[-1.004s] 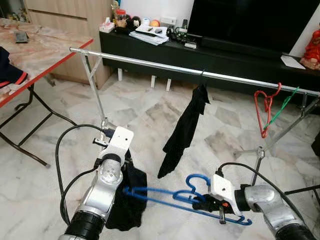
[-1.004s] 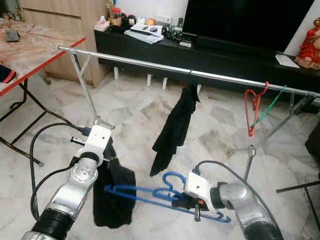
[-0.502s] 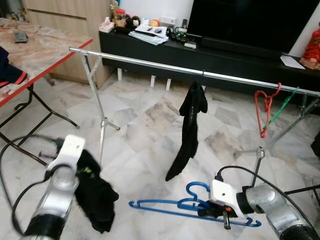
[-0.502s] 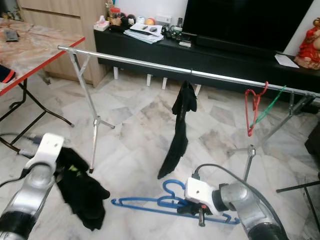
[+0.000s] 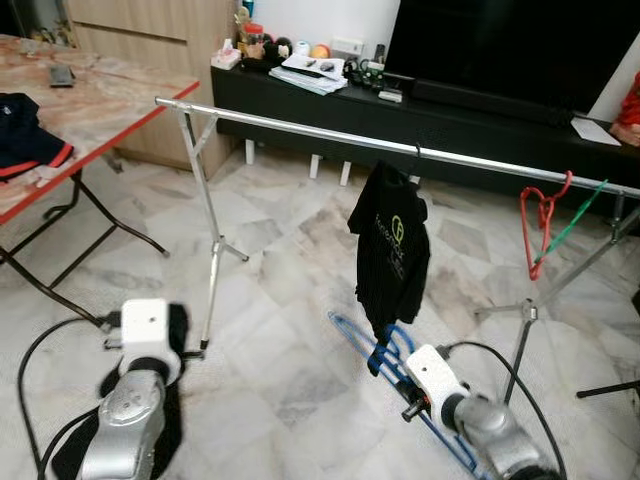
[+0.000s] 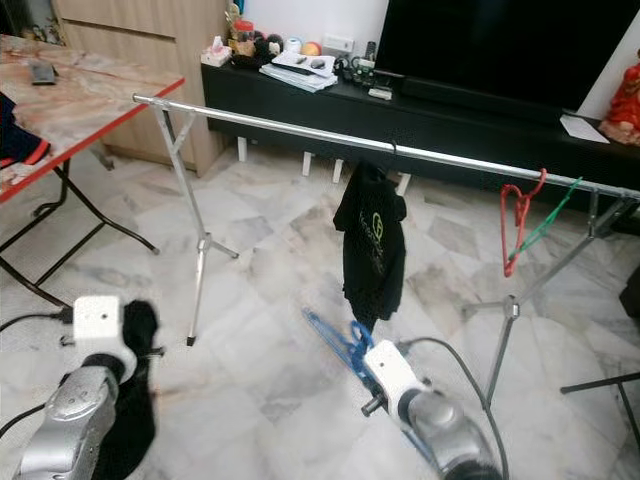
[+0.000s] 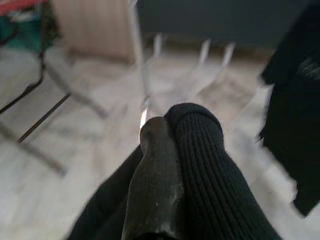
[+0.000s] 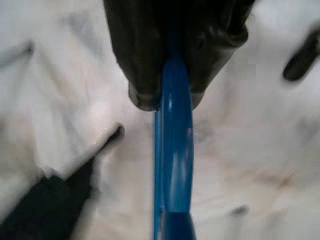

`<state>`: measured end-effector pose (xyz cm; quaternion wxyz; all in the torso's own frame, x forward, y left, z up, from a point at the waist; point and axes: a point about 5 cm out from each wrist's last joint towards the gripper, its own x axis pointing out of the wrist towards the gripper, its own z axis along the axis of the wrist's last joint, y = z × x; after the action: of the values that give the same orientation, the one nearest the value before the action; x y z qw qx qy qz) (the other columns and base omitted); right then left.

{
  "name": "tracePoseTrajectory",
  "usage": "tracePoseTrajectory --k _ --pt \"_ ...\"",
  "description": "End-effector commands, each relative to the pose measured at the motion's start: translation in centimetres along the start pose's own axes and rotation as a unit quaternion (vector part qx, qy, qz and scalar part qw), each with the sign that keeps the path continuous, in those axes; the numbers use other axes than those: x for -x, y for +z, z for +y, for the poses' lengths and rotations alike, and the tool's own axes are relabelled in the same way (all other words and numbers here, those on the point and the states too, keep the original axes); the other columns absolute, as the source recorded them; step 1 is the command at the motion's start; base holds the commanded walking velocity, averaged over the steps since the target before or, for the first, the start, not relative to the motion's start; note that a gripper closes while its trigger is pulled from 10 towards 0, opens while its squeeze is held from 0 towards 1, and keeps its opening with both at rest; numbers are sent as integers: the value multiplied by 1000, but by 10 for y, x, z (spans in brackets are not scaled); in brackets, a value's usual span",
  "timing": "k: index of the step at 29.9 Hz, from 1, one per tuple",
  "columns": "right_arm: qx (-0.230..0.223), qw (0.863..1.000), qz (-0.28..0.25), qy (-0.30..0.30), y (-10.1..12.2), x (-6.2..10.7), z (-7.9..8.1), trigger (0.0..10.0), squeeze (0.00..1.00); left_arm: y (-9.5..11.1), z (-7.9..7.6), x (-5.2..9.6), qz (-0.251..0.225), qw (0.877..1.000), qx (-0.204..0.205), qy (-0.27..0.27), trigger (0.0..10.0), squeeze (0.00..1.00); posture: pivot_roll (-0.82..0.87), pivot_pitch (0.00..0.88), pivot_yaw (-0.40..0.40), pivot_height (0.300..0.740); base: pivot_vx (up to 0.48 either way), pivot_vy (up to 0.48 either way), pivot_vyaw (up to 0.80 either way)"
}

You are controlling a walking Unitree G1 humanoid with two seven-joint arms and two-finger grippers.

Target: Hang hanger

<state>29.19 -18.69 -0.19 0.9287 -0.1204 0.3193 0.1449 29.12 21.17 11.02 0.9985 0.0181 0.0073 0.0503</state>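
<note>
Up close, right hand (image 8: 165, 97) clamping blue hanger (image 8: 172, 165)

Blue plastic hanger (image 5: 385, 355), lower centre-right of the head views, held low over the marble floor, tilted, one end pointing up-left toward the frame middle, rest running down-right; hook part sits just under the hem of the black garment (image 5: 391, 252). In the right wrist view the blue bar (image 8: 172, 150) runs between two black fingers (image 8: 135, 60) that are pressed against it on both sides. Silver rail (image 5: 300, 128) crosses the upper half of the frame, left to right, slightly sloping down; black garment with a pale round print hangs from it near the middle. Red hanger (image 5: 540, 215) and green hanger (image 5: 572, 218) hang on the rail at the far right.
</note>
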Motion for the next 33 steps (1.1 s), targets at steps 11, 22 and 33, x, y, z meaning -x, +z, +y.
tracePoseTrajectory --k 11,22,33 --pt "-265 947 88 -156 -89 18 20 1843 0 16 -9 20 -38 997 50 -44 10000 0 117 57 -73 740 0 0 0" --pt "-287 941 111 -139 -110 24 43 10000 0 14 1 31 -34 999 20 -16 10000 0 136 36 -55 740 0 0 0" --pt "-294 941 102 -130 -111 25 44 10000 0 16 13 53 -62 998 19 14 10000 0 133 0 -42 740 0 0 0"
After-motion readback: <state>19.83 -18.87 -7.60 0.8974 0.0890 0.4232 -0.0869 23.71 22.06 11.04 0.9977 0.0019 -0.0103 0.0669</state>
